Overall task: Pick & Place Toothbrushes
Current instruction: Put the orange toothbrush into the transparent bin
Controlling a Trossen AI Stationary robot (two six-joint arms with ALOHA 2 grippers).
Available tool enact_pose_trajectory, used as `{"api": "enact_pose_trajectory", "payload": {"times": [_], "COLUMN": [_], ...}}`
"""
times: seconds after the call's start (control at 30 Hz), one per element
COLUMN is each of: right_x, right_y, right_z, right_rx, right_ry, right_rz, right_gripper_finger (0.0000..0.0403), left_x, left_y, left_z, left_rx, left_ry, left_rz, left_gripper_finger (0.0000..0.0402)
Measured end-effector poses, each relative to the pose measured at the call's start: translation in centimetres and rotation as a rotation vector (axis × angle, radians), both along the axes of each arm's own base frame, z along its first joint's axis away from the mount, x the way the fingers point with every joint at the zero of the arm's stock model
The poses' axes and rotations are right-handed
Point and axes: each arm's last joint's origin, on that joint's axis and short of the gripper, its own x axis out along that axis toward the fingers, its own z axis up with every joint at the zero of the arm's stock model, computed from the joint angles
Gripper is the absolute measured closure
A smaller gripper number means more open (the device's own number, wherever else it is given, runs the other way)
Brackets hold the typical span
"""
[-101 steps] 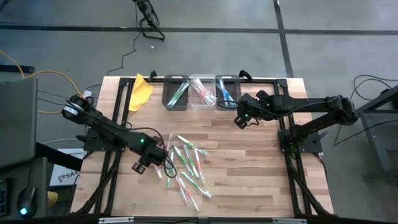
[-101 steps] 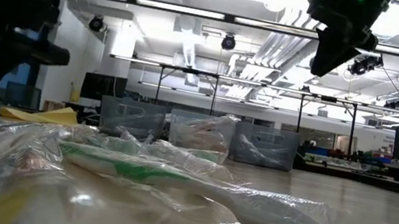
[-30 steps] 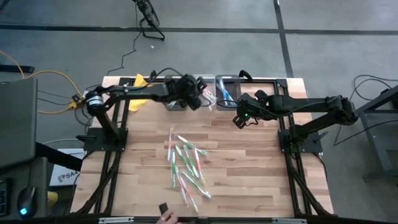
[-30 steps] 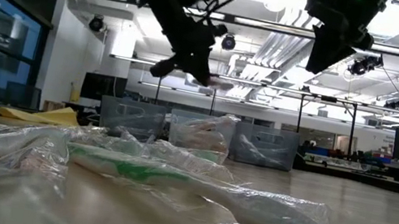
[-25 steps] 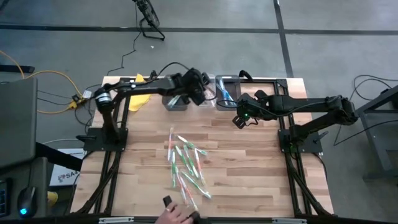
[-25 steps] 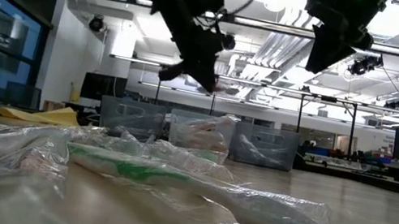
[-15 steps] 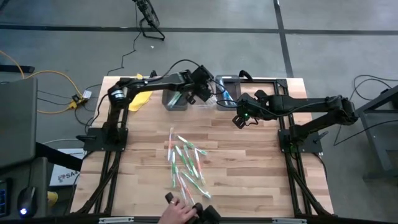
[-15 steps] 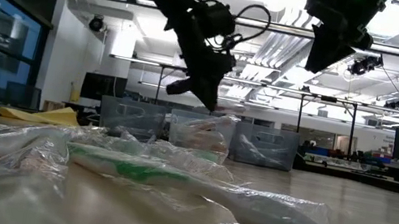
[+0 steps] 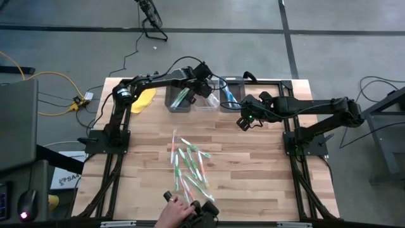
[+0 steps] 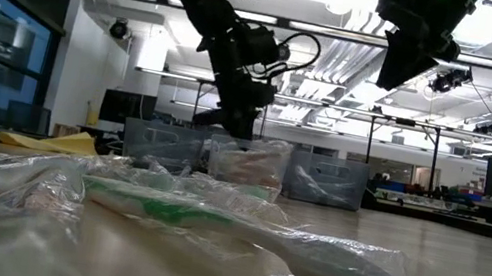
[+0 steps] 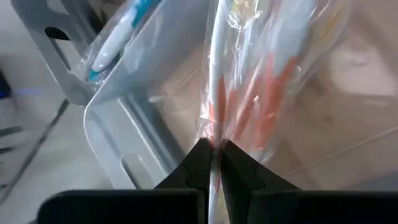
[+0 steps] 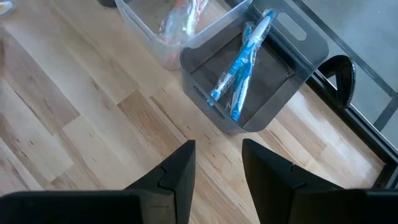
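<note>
My left gripper (image 9: 206, 84) hangs over the middle clear bin (image 9: 207, 101) at the table's far edge, shut on a red-and-white toothbrush (image 11: 214, 81) in a clear wrapper. A dark bin (image 9: 179, 99) with green toothbrushes stands to that bin's left. To its right, a dark bin (image 12: 255, 74) holds blue ones. Several wrapped toothbrushes (image 9: 188, 168) lie flat in a loose pile mid-table. My right gripper (image 9: 244, 122) hovers open above bare wood in front of the blue bin, holding nothing. My left gripper pinches the wrapped toothbrush between its two fingers at the white shaft (image 11: 213, 138), wrapper and all. The fingers point down from above. The toothbrush hangs below them into the clear bin; whether its lower end rests on the bin's contents, I cannot tell.
A yellow cloth (image 9: 144, 98) lies at the far left corner. A person's hand (image 9: 180, 212) reaches over the near edge beside the pile. Bare wood lies to the right of the pile and in front of the bins.
My left gripper has shut on the wrapped toothbrush at the pile, lifted it and carried it to over the clear bin. The person's hand has come in further over the near edge.
</note>
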Motion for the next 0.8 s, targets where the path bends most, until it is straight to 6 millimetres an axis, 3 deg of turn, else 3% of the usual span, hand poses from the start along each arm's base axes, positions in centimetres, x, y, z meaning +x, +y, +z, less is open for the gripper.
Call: {"api": "enact_pose_trajectory", "payload": {"times": [0.43,0.8], "right_x": [0.1,0.1], "right_y": [0.0,0.1], "right_z": [0.1,0.0], "right_rx": [0.0,0.024], "right_ry": [-0.015,-0.018], "right_rz": [-0.001,0.009], "right_gripper_finger": [0.0278,0.0278], "left_x": [0.5,1.2], "left_y": [0.1,0.3], "left_z": [-2.3,-0.8], "left_rx": [0.013,0.073], "left_ry": [0.085,0.068], "left_rz": [-0.06,-0.028], "left_gripper_finger": [0.0388,0.0261]}}
